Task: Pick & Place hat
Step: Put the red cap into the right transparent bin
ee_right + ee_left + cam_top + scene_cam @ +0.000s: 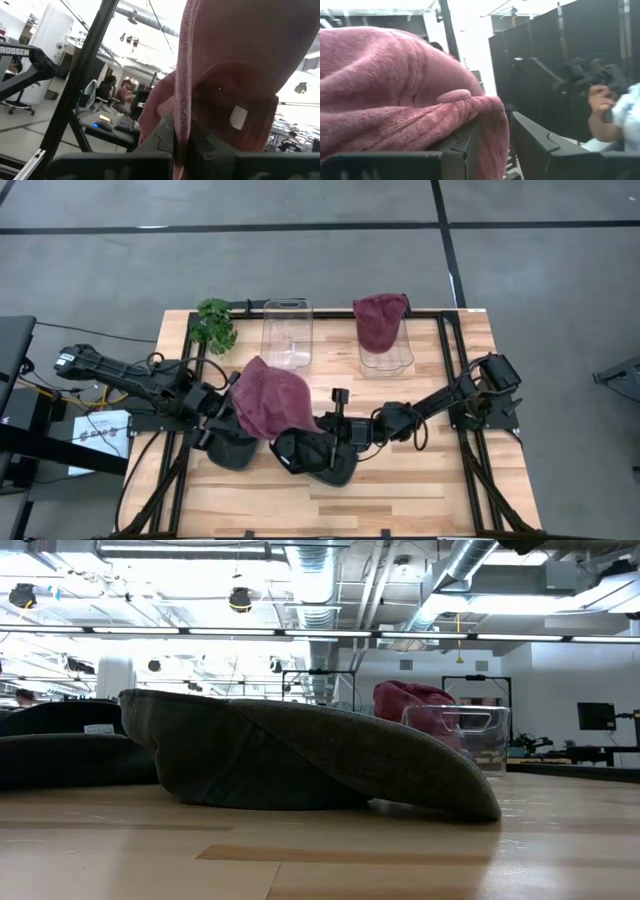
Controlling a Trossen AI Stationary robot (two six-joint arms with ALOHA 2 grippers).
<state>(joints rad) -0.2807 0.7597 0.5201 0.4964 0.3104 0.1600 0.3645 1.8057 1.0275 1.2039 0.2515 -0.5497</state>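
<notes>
A maroon knit hat (270, 400) hangs spread between my two grippers over the middle of the table. My left gripper (225, 395) is partly open around its left side and my right gripper (322, 425) is shut on its right side. Beneath it two dark caps (230, 448) (318, 462) lie on the table; the low view shows these caps (300, 765). A second maroon hat (381, 320) sits in the right one of two clear bins (386, 358) at the far edge. My left gripper has the hat's edge (495, 120) between its two fingers, and the knit cloth also lies draped over the top of one finger (462, 145). The fingers come about level from the table's left. The hat is clear of the table. My right gripper pinches the hat's rim (181, 120) between its two fingers, a thin edge of cloth. The fingers slant upward from the table's right. The hat rises above them with its inside and a white label (238, 117) facing the camera.
An empty clear bin (287, 332) stands at the far edge beside the filled one. A green plant (213, 323) sits at the far left corner. Black rails (450, 350) run along the table's sides. A person (615, 107) is in the room beyond.
</notes>
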